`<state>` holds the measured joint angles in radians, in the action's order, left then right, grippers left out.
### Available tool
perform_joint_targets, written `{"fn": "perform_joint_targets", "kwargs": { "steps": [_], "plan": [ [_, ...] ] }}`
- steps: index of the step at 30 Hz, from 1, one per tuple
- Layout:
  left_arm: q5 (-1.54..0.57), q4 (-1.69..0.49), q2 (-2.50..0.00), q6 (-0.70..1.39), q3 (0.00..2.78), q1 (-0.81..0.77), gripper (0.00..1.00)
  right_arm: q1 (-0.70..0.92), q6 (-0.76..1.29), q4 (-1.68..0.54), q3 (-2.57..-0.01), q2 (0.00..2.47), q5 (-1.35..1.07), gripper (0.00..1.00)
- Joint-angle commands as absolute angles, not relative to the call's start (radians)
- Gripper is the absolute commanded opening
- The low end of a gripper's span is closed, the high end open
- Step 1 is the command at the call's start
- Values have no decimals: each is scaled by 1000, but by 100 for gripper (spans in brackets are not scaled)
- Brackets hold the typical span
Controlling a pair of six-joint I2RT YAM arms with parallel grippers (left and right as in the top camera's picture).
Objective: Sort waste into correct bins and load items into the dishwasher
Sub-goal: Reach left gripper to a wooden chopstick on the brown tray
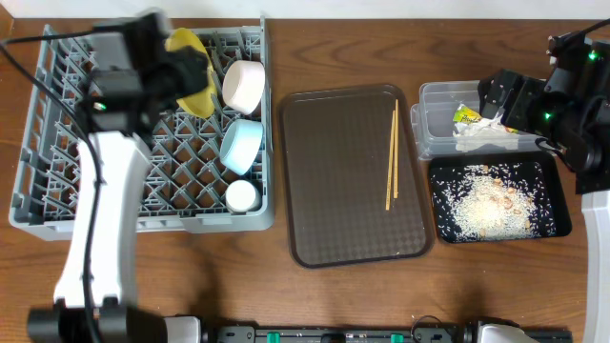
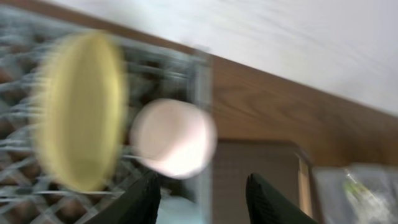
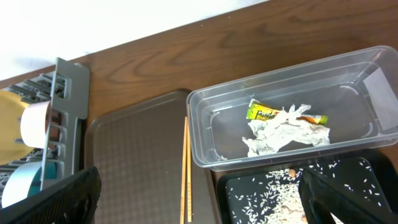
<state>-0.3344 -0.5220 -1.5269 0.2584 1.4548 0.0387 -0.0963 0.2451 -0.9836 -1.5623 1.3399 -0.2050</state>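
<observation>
Dishwasher (image 1: pixel 57 171): grey peg rack, on the table along its left edge, reaching toward the far-left corner. Yellow plate (image 1: pixel 195 71): on edge at the rack's far right, partly hidden by the left arm. White bowl (image 1: pixel 243 84): on its side just right of the plate. Light blue bowl (image 1: pixel 240 145): on its side, nearer than the white bowl. White cup (image 1: pixel 241 195): in the rack's near-right corner. Brown serving tray (image 1: pixel 343 191): mid-table, just beside the rack. Chopsticks (image 1: pixel 392 152): two, side by side, lying lengthwise along the tray's right side. Clear tub (image 1: pixel 434 100): toward the far-right corner, holding the yellow-green wrapper (image 3: pixel 264 114) and crumpled white paper (image 3: pixel 280 134), which touch. Black tray (image 1: pixel 553 205): by the right edge, just on the near side of the tub, holding scattered rice scraps (image 1: pixel 491 205). Left fingers (image 2: pixel 144 199): above the rack beside the plate, set apart, nothing between them; the wrist view is blurred. Right fingers (image 3: pixel 62 199): above the right end of the tub, spread wide, holding nothing.
</observation>
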Motion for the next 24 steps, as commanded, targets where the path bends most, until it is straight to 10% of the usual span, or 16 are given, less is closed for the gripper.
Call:
{"fn": "perform_joint_targets", "kwargs": {
  "steps": [1,24],
  "plan": [
    [-179,-578,-1503,281,1477,-178,47,-104,254,-985,-1568,1343,-199,99],
    [-100,-451,-2085,318,1541,-751,57,-104,254,-985,-1568,1343,-199,99]
  ]
}}
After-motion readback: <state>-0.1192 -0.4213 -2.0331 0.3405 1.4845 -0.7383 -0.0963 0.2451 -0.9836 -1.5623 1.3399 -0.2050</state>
